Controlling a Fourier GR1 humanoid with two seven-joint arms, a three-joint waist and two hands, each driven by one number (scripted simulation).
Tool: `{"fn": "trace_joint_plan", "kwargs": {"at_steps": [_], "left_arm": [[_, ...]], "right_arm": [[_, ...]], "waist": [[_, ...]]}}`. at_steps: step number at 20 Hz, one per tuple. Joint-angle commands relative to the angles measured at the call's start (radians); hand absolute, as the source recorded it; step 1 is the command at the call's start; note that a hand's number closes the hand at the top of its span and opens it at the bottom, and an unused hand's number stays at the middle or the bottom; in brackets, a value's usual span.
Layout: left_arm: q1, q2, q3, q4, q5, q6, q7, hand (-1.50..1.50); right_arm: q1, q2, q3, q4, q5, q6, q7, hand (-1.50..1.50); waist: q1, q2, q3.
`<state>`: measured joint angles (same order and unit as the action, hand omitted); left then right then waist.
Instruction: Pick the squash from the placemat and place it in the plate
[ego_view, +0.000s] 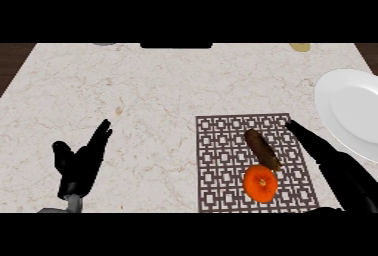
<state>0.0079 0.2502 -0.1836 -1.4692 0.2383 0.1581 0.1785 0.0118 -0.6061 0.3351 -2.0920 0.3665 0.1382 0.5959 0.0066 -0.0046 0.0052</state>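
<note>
the squash (261, 171), round and orange, with a separate long brown thing against it, lies on the placemat (221, 165), nearer its right side. just right of the placemat the right hand (328, 155) stretches flat, fingers straight, holding nothing. well left of it the left hand (83, 162) rests open, fingers up. beyond the placemat's right corner sits the white plate (354, 112).

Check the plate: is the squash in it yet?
Not yet. The plate is bare white, and the squash lies on the placemat, beside the open right hand.
</note>
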Motion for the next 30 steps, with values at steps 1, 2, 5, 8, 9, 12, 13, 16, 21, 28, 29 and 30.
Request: {"fn": "trace_joint_plan", "kwargs": {"at_steps": [1,2,5,8,9,12,13,16,21,28,29,30], "left_arm": [[-0.062,-0.016,0.035,0.110,0.017,-0.038,0.017,0.00],[-0.025,-0.044,0.004,0.089,0.006,-0.032,-0.002,0.00],[-0.039,-0.064,0.004,0.076,-0.028,-0.008,0.011,0.00],[0.010,-0.037,0.031,0.010,0.000,-0.026,0.065,0.00],[0.007,-0.066,0.022,0.098,-0.022,-0.047,-0.037,0.00],[-0.010,-0.081,0.008,0.082,-0.046,-0.030,-0.007,0.00],[-0.014,-0.087,0.007,0.055,-0.048,-0.009,0.023,0.00],[-0.017,-0.059,0.043,0.087,-0.034,-0.059,-0.003,0.00],[-0.005,-0.065,0.069,0.069,-0.033,-0.071,0.022,0.00],[-0.005,-0.068,0.071,0.038,-0.055,-0.098,0.042,0.00],[-0.021,-0.053,0.087,0.016,-0.046,-0.093,0.099,0.00],[0.088,-0.087,0.054,0.028,-0.066,-0.096,-0.025,0.00]], "right_arm": [[0.007,0.062,0.052,0.032,0.036,0.033,0.016,-1.50],[-0.010,0.069,0.071,0.011,0.034,0.065,0.070,-1.50],[-0.001,0.147,0.121,0.032,0.118,0.040,0.069,-1.50],[0.031,0.140,0.092,-0.021,0.111,0.059,0.056,-1.50],[0.003,0.184,0.126,0.061,0.158,0.036,0.028,-1.50],[0.019,0.185,0.132,0.106,0.245,0.008,0.018,-1.50],[0.006,0.149,0.109,0.080,0.218,0.072,0.064,-1.50],[-0.042,0.233,0.158,0.152,0.307,0.050,0.103,-1.50],[-0.018,0.267,0.151,0.198,0.350,0.051,0.057,-1.50],[-0.004,0.275,0.109,0.293,0.345,0.076,-0.051,-1.50],[0.029,0.274,0.127,0.319,0.378,0.029,-0.090,-1.50],[0.043,0.316,0.185,0.320,0.412,0.016,-0.045,-1.50]], "waist": [[-0.009,0.006,-0.006],[-0.007,0.005,-0.006],[-0.007,0.004,-0.005],[-0.009,0.003,-0.005],[-0.008,0.005,-0.005],[-0.008,0.005,-0.005],[-0.007,0.004,-0.005],[-0.004,0.005,-0.006],[-0.006,0.004,-0.005],[-0.007,0.004,-0.005],[-0.007,0.004,-0.005],[-0.004,0.004,-0.005]]}}
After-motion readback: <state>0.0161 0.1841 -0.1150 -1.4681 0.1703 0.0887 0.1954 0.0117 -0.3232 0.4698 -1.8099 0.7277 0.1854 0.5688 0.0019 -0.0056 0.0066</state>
